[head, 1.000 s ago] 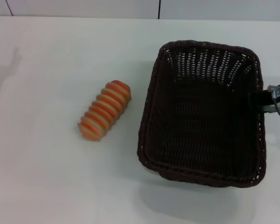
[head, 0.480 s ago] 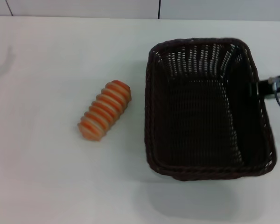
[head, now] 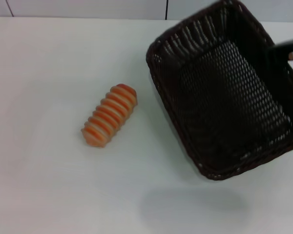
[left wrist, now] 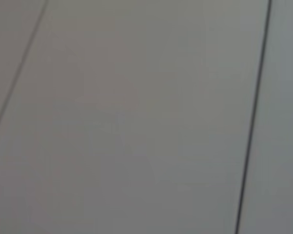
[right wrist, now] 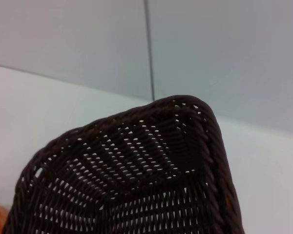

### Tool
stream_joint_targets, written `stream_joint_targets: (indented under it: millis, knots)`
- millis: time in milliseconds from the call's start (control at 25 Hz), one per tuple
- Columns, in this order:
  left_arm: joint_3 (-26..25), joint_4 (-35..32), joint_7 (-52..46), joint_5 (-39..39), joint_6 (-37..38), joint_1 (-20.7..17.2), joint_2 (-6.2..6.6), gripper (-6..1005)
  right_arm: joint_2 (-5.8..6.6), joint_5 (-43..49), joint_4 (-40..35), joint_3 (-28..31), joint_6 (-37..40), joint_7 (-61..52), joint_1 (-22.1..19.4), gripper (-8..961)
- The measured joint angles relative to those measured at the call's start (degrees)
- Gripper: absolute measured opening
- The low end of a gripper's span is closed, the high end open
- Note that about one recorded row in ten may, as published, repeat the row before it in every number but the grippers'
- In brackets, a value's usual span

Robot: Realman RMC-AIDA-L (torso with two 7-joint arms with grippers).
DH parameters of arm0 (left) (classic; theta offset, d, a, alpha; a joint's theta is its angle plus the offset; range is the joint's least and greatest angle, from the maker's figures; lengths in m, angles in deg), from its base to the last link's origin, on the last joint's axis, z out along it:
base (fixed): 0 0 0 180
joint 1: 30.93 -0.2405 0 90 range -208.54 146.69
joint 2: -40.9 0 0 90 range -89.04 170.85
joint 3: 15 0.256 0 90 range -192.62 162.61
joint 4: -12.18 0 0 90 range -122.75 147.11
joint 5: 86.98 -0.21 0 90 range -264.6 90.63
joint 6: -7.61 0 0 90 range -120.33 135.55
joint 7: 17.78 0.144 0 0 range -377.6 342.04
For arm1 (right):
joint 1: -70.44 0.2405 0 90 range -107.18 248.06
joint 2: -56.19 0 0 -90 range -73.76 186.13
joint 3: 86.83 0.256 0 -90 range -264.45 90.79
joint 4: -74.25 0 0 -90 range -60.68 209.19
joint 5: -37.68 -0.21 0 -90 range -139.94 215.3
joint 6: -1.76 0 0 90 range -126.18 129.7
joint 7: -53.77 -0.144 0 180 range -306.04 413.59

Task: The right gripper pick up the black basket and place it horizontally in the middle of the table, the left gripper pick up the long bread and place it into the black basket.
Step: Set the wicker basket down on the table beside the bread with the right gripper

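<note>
Across the white table, you see the black basket hanging tilted above its shadow at the right, its opening turned toward the head camera, most likely because the right gripper carries it by the far right rim. That gripper is mostly cut off, so you cannot tell its finger state. Left of the basket and apart from it, the long bread lies untouched; the left gripper appears nowhere.

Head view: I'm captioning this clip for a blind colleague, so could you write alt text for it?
A large black basket hangs tilted above a white table, held at its right wall by the right gripper at the frame edge, its shadow on the tabletop below. To its left, the long bread, striped orange and cream, lies on the table, apart from the basket.
</note>
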Motion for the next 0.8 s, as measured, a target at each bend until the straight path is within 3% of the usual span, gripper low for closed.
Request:
stream_joint_targets:
  millis: [160,440,800]
  knots:
    - [-0.7,0.1,0.3,-0.1,0.0,-0.5,-0.07,814,-0.08,-6.0,-3.7,-1.2,4.0,13.4,-2.2,172]
    - [-1.8,0.2,0.9,-0.1,-0.2,-0.6,-0.31,813,0.10,-14.2,-8.0,-1.2,3.3,28.7,-3.8,172]
    - [-2.3,2.5,1.0,0.2,-3.6,0.2,-0.56,812,0.21,-20.7,-7.2,-0.6,-4.2,43.2,1.6,172]
